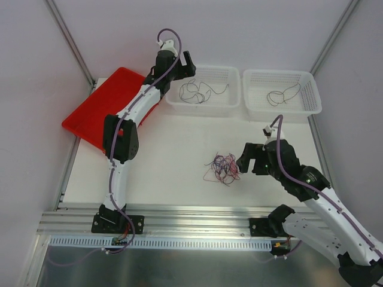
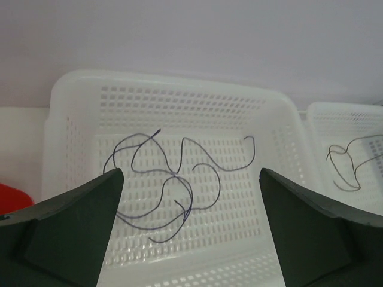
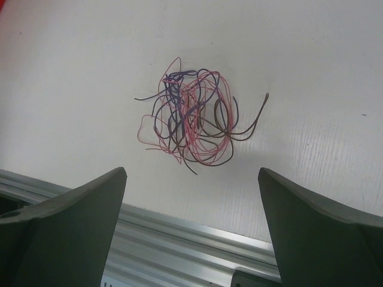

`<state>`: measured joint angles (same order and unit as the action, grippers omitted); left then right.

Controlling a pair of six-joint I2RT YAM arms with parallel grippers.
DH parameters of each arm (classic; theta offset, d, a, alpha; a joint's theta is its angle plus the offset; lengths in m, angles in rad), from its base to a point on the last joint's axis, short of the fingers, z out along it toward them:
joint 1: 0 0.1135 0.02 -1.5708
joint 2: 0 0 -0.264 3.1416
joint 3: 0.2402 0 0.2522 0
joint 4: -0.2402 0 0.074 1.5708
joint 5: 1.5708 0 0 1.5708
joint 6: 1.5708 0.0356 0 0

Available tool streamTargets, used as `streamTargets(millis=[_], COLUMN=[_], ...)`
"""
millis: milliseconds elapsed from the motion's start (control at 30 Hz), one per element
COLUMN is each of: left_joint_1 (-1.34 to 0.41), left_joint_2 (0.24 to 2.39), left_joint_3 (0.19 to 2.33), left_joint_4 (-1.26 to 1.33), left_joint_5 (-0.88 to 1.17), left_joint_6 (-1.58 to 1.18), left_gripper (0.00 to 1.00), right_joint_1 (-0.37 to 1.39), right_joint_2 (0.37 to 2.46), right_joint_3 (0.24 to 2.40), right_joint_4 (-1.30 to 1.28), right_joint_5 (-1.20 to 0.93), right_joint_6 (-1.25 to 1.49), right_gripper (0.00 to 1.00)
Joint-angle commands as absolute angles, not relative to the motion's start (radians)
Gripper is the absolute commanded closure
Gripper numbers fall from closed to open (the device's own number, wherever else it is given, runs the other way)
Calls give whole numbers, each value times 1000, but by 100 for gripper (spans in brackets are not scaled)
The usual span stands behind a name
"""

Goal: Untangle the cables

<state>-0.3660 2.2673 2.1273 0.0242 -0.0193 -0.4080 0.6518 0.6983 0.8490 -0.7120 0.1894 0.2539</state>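
Observation:
A tangle of thin purple, black and pink cables (image 1: 222,168) lies on the white table, also in the right wrist view (image 3: 194,119). My right gripper (image 1: 247,160) is open and empty just right of the tangle; its fingers (image 3: 78,221) frame it from above. My left gripper (image 1: 184,67) is open and empty over the left white basket (image 1: 230,107), which holds loose dark purple cables (image 2: 173,185). The right white basket (image 1: 311,107) holds a dark cable (image 1: 282,94), which also shows in the left wrist view (image 2: 350,164).
A red tray (image 1: 96,110) lies at the back left, partly under my left arm. An aluminium rail (image 1: 197,218) runs along the table's near edge, also seen in the right wrist view (image 3: 197,239). Metal frame posts stand at the back corners.

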Motion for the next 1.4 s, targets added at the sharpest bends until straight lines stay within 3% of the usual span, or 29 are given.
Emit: streamTargets(millis=[0,267,500,833,1133,1267,1367], left_joint_1=[-367,-374,-434,-584,-664,-687,-718], left_joint_2=[2021,1626,1234,917,905,1001,1075], left_joint_3=[2041,1572,1175,692,641,707,782], left_joint_4=[114,-18,-162,-271,-270,-270,-270], left_joint_5=[55,187,242,233,199,184,164], left_joint_6=[-410,-468,-526,-652,-713,-715,-744], left_gripper=[1,1,1,1,1,1,1], right_joint_1=[655,653,646,673,810,805,781], right_joint_2=[727,868,998,1233,1358,1264,1146], right_joint_3=[851,871,847,813,1061,1078,1017], right_joint_4=[-686,-618,-500,-359,-452,-563,-574], right_joint_5=[178,183,141,37,-80,123,222], right_joint_6=[265,253,287,325,212,259,313], right_gripper=[3,0,15,29,29,19,18])
